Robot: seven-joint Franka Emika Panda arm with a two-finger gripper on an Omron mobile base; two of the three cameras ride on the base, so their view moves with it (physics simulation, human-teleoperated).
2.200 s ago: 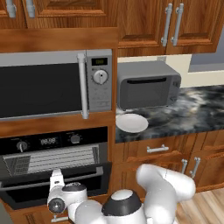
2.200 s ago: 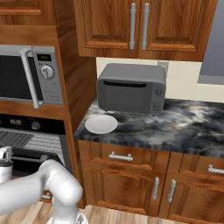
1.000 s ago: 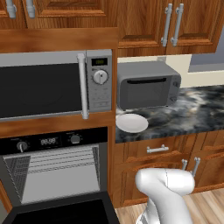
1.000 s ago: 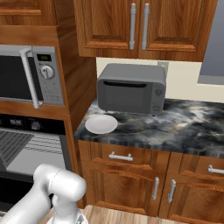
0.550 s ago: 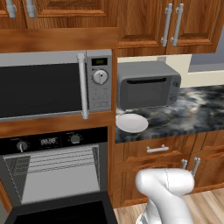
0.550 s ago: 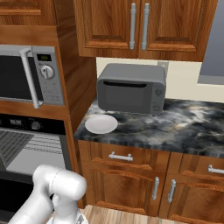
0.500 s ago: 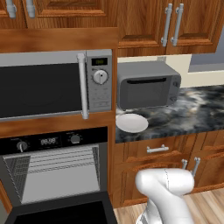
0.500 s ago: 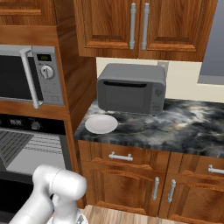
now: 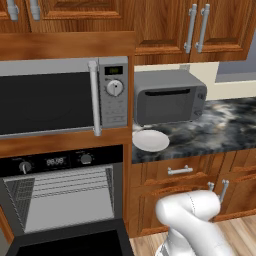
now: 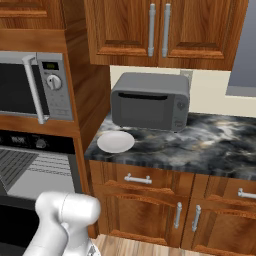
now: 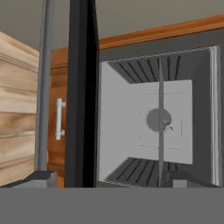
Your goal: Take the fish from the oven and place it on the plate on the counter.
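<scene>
Fish: a small pale shape (image 11: 167, 125) sits deep in the oven, on the wire rack by the back wall; too small to be sure of more.
Oven: (image 9: 65, 200) door is down, grey inside open to reach.
Plate: (image 9: 150, 140) bare, on the bench (image 9: 220, 131) just beside the oven column.
Pincer: fingers stand at the hand view's bottom edge; I cannot tell how wide they stand, and nothing appears held.
Progress: door opened; reaching in, gripping, carrying and placing all remain.

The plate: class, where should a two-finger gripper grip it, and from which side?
Pinch the plate by its front rim, coming down from the front edge of the counter. It lies flat and shallow, so only the rim offers a hold, and the grey appliance stands close behind.
</scene>
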